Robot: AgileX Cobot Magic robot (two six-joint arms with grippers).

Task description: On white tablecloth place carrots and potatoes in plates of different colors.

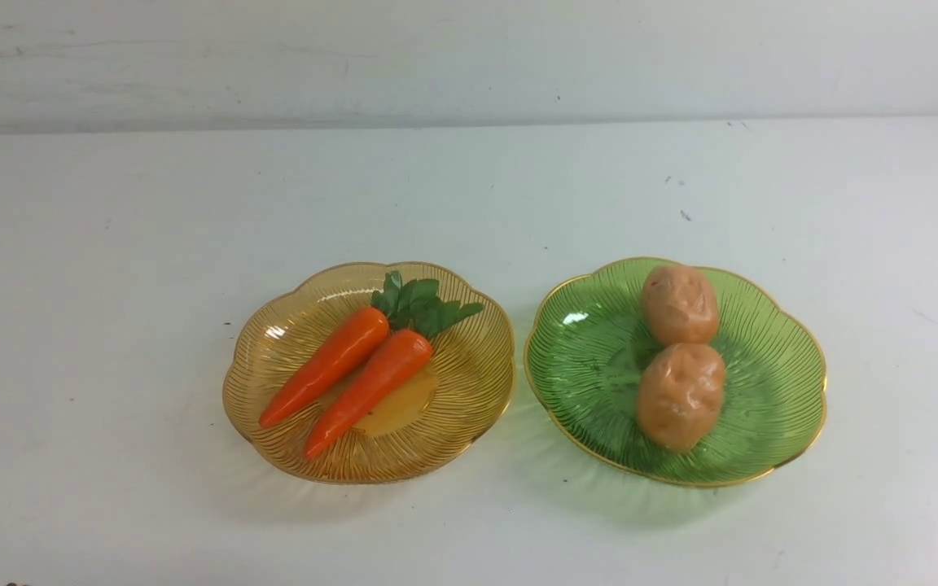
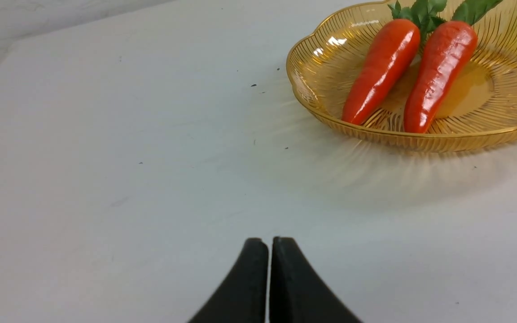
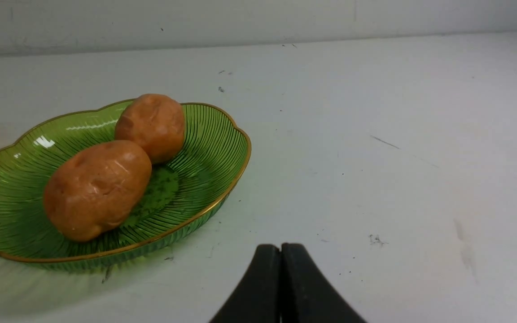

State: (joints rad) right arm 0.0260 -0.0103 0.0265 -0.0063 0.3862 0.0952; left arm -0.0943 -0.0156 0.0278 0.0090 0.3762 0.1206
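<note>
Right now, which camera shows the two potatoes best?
The right wrist view: the potatoes fill it close up on the green plate. The front view shows them smaller, one behind the other. The left wrist view misses them.

Plain pale wall (image 1: pixel 469 57) behind table, faint scuffs, even soft light, no hard shadows

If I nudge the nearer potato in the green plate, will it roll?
Probably: the nearer lumpy tan potato is egg-shaped, so it may wobble unevenly. It seems to touch the farther potato, likely nudging it. The ribbed green plate's raised rim should contain it.
</note>
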